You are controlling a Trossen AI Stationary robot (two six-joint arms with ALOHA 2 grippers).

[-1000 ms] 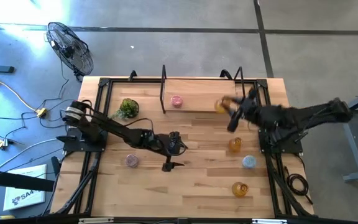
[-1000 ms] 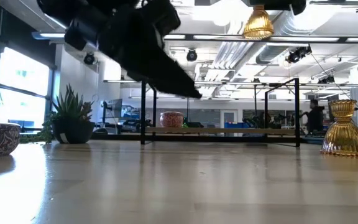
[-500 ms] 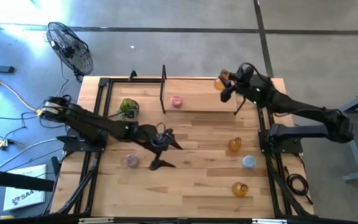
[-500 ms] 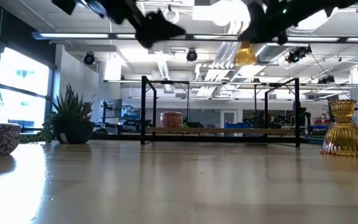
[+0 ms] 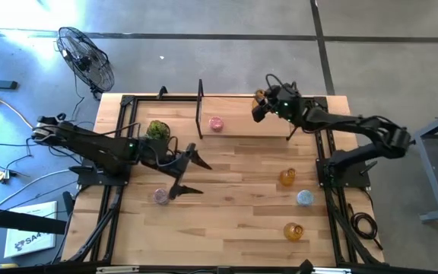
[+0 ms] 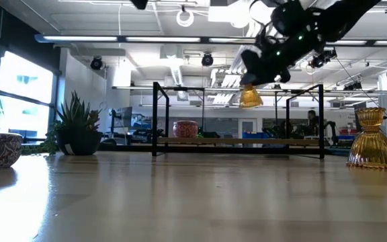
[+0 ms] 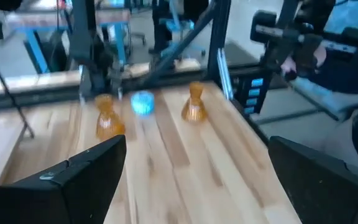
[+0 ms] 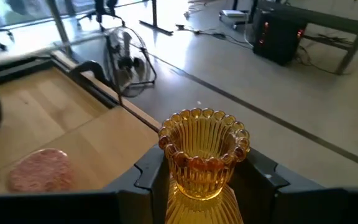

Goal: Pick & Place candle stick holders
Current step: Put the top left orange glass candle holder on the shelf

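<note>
Amber glass candle stick holder (image 8: 204,155), ribbed with a beaded rim: we log it pinched in the right gripper (image 5: 261,106) jaws, held in the air over the tabletop's (image 5: 234,221) far edge, near a pink holder (image 5: 216,124) there. Left gripper (image 5: 185,173), jaws spread, hangs mid-tabletop beside another pink holder (image 5: 160,196); two amber holders (image 5: 287,177) and a blue one (image 5: 304,198) stand along the right edge.

Six small glass holders. One ribbed amber holder with beaded rim (image 8: 204,155) hangs upright, clamped in the right gripper (image 5: 258,109) above the table's far edge; one squat pink holder (image 5: 216,124) stands on the far raised board, another pink one (image 5: 160,197) near the left side. Two amber narrow-necked holders (image 5: 287,177) (image 5: 293,230) and a light blue squat one (image 5: 304,198) stand apart along the right side.
</note>
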